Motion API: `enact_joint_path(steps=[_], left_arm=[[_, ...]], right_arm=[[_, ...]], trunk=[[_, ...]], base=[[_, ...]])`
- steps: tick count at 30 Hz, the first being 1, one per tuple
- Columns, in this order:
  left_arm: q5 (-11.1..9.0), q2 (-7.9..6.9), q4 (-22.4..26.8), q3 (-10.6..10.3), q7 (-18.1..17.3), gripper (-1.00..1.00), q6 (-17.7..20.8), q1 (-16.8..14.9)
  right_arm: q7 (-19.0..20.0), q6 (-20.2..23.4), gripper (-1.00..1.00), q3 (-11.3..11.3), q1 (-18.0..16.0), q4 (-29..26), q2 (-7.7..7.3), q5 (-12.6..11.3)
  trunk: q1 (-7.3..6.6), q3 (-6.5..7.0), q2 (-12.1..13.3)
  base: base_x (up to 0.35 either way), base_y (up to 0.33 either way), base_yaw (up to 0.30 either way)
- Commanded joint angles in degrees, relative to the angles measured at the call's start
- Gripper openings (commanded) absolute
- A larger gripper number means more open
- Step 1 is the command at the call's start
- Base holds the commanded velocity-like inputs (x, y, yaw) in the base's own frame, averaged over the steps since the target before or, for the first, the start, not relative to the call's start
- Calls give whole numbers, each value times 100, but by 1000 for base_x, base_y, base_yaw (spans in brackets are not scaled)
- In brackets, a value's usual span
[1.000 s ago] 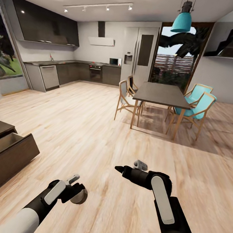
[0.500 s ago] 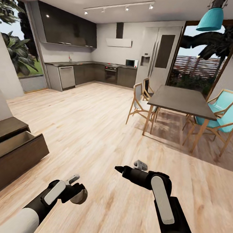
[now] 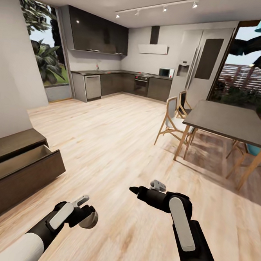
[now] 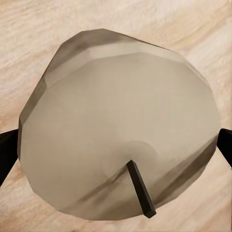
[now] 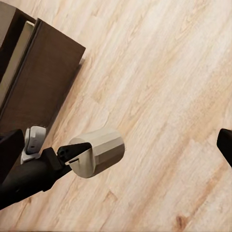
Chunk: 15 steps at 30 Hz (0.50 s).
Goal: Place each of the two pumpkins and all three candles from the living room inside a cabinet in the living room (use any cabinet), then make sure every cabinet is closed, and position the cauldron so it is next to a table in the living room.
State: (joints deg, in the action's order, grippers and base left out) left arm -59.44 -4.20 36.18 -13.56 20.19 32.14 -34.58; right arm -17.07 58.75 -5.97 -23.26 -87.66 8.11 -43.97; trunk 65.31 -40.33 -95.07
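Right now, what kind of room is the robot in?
Looks like an open-plan home: kitchen and dining area joined to a living space. Dark kitchen units with a fridge line the far wall, a dining table with chairs stands to the right, and a low cabinet with an open drawer sits at left.

The floor is pale wood plank with a faint sheen. The cabinet is dark matt wood, its open drawer lined pale. The candle looks matt, waxy and faceted, with a dark wick. The table has a dull grey top on wooden legs. The kitchen cupboards are glossy dark.
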Motion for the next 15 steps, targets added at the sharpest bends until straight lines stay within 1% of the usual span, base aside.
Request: enact_joint_path(steps=[1,7,15], left_arm=[[-56,-5,12,-33,64,-100,1,-5],[-58,8,12,-16,64,-100,3,-5],[-59,27,12,-22,64,-100,3,-5]], right_arm=[[-76,13,100,0,-3,-4,0,-59],[-102,13,100,-1,-3,3,-2,-59],[-114,13,100,-4,-3,8,-2,-57]], trunk=[[0,-5,-3],[0,-5,-3],[-175,138,318]], base=[[55,-38,276],[13,-9,276],[0,0,276]])
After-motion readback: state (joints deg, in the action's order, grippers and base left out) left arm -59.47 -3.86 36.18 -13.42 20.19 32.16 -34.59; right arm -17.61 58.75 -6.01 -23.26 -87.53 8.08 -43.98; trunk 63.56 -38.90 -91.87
